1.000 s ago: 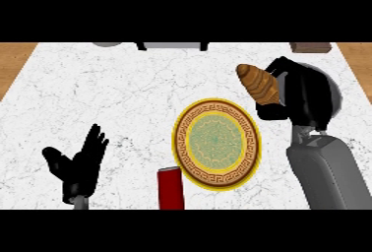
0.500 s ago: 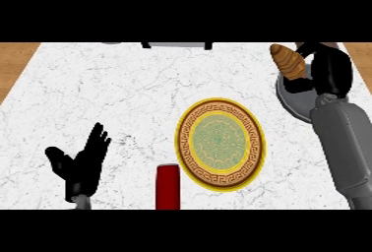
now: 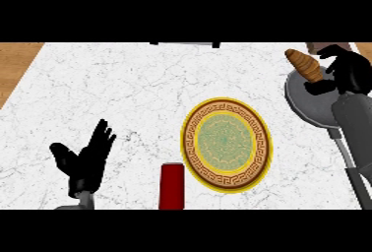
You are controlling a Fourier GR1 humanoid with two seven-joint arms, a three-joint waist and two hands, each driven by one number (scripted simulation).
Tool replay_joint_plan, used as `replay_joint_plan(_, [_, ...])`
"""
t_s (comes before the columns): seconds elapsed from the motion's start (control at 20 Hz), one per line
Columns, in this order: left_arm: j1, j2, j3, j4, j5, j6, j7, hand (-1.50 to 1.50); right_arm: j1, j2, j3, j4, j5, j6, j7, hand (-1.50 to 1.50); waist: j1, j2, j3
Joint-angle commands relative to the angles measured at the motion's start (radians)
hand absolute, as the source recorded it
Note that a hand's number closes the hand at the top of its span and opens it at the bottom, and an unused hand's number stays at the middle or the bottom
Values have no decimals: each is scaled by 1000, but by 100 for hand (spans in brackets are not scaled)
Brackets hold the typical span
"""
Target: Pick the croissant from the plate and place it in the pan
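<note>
Since the earlier frames the croissant point(image 3: 303, 64) has been carried away from the plate point(image 3: 190, 142), up and to the right, and a grey pan point(image 3: 309, 101) has been brought into view beneath it. The croissant is now in the air at about 2 o'clock from the plate. It is a brown, tapered roll, tilted with its narrow end toward 11 o'clock. It is being let go by the right hand point(image 3: 349, 69), whose black fingers have opened away from it. It appears to hang over the pan's far-left rim, not yet resting inside.

The pick can therefore be judged done and the transfer nearly done. What remains is likely a short fall into the pan, and the hand's drawing back.

The pan lies at the worktop's point(image 3: 109, 88) right edge, near 3 o'clock in the view. Nothing is seen lying on its visible floor, though much of it is hidden by the hand and the grey forearm. The round plate, patterned in green with a gold and brown border, is set near the centre, and nothing is seen on it.

A red cylinder point(image 3: 172, 187) is stood just beside the plate at its 7 o'clock. The left hand point(image 3: 85, 160) is rested at 8 o'clock in the view, spread with fingers up, holding nothing.
</note>
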Motion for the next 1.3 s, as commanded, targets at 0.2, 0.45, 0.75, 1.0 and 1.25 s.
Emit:
replay_joint_plan(0.2, [-21,2,-13,-20,-7,3,35,0,-70,-45,-58,213,-31,0,-135,-150,22,10,3])
replay_joint_plan(0.45, [-9,-14,-15,-17,-4,6,11,0,-75,-23,-209,180,-223,52,-347,-150,7,5,6])
replay_joint_plan(0.75, [19,-7,-5,-5,-8,8,-8,0,-93,-51,-395,207,-436,214,-467,-150,4,7,5])
replay_joint_plan(1.0, [7,10,18,-8,11,0,17,0,-75,-153,-484,256,-549,486,-527,-150,-28,-6,2])
replay_joint_plan(1.25, [43,-1,9,-2,5,-5,-16,0,27,-202,-524,296,-609,717,-653,-150,-38,-10,1])
